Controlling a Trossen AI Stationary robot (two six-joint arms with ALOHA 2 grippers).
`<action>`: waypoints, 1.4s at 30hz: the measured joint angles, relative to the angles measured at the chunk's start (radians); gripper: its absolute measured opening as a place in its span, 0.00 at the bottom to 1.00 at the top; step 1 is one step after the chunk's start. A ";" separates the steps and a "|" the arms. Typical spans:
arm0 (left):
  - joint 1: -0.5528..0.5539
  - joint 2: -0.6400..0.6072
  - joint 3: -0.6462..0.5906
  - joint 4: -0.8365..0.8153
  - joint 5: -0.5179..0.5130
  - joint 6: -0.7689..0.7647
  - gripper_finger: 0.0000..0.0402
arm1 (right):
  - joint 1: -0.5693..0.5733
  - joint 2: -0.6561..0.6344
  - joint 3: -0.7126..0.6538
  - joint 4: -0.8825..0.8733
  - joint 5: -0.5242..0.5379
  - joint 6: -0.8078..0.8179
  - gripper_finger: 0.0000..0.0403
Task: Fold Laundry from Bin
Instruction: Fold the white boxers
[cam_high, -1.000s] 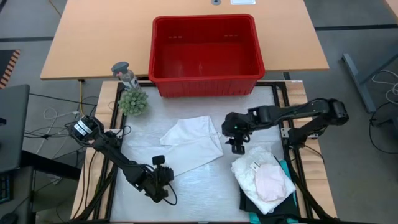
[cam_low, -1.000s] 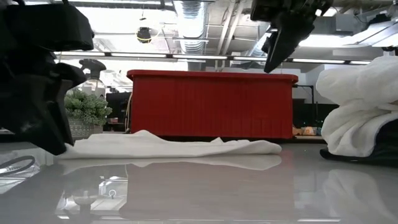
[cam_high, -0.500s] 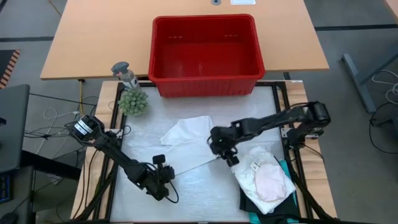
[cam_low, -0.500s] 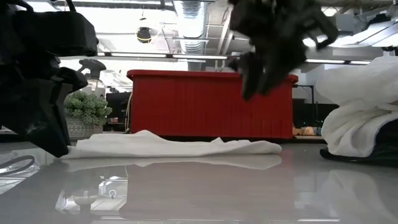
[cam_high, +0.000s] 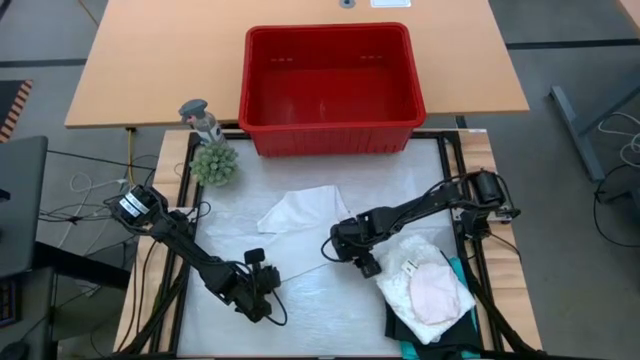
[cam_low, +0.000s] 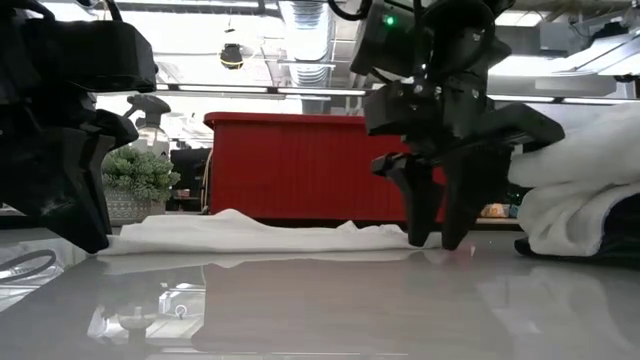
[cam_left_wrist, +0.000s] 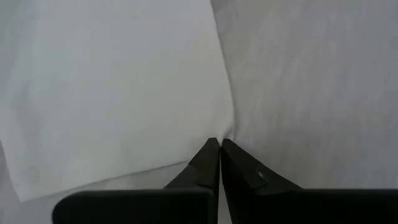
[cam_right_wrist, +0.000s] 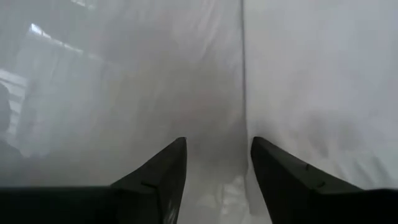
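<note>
One white cloth (cam_high: 300, 212), two end effectors down.

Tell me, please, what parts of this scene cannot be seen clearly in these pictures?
- High view: the right gripper hides the white cloth's edge beneath it.
- Left wrist view: the shut left gripper meets the cloth corner; actual pinch unclear.
- Low view: bin interior hidden by its wall.
- High view: dark garment under the folded pile, mostly covered.

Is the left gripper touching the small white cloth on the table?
Touching. In the left wrist view the left gripper is shut, and its tips pinch the corner of the small white cloth, which puckers there.
</note>
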 joint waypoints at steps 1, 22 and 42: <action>0.000 0.000 0.000 0.000 0.000 0.000 0.00 | 0.000 -0.002 0.000 0.000 0.000 0.009 0.53; -0.001 0.000 0.000 -0.004 -0.015 0.004 0.00 | -0.013 -0.045 -0.008 -0.028 0.184 -0.031 0.49; 0.004 -0.002 0.022 -0.003 -0.024 0.002 0.00 | 0.006 -0.028 0.040 -0.171 0.239 -0.012 0.06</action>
